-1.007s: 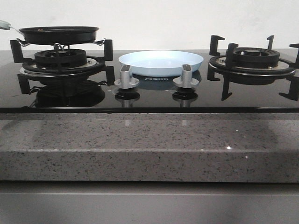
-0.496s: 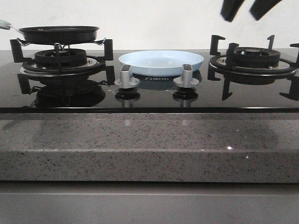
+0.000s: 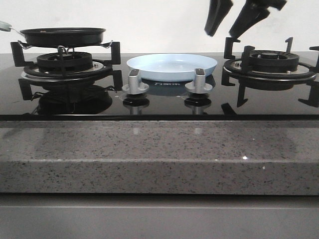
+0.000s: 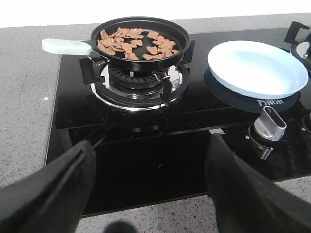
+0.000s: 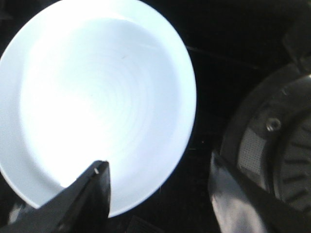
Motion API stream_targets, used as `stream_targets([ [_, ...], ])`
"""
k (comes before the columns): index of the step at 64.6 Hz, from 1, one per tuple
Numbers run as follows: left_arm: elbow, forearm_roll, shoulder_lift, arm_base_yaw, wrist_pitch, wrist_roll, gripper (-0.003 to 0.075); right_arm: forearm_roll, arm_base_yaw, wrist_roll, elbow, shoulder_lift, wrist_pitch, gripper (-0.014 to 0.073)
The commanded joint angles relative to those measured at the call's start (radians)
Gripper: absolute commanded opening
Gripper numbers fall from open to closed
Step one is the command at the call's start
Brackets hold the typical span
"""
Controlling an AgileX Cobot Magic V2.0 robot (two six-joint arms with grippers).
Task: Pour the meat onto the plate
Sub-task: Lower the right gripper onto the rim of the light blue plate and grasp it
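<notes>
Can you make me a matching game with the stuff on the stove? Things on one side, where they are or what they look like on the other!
Things:
1. meat
2. plate
3. pan handle
4. right end effector

Descriptions:
A. pale blue, with nothing on it, between the burners
B. open, up in the air
C. brown pieces in the black pan
D. pale green, sticking out sideways

Pairs: 1-C, 2-A, 3-D, 4-B

Nothing's sitting over the plate [image 3: 172, 67] mid-frame. Two knobs [image 3: 135, 82] are crowding its front edge, with burner grates [image 3: 271, 62] flanking left and right.
</notes>
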Motion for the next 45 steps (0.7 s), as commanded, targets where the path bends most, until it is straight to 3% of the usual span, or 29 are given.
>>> stream_targets([
  [1,-0.029,-0.005,0.007,-0.005,-0.077,-0.002,0.0472,0.025,-0.003,-0.017,-0.060,-0.016,-0.025,0.0465],
  [10,-0.029,-0.005,0.007,-0.005,-0.077,-0.002,0.0472,0.025,-0.003,-0.017,-0.081,0.032,-0.025,0.0459],
  [23,-0.029,-0.005,0.007,-0.005,-0.077,-0.002,0.0472,0.041,0.000,-0.035,-0.087,0.067,-0.028,0.0370],
  [45,-0.029,-0.005,0.007,-0.005,-0.077,-0.002,0.0472,0.041,0.001,-0.036,-0.087,0.082,-0.033,0.0355],
])
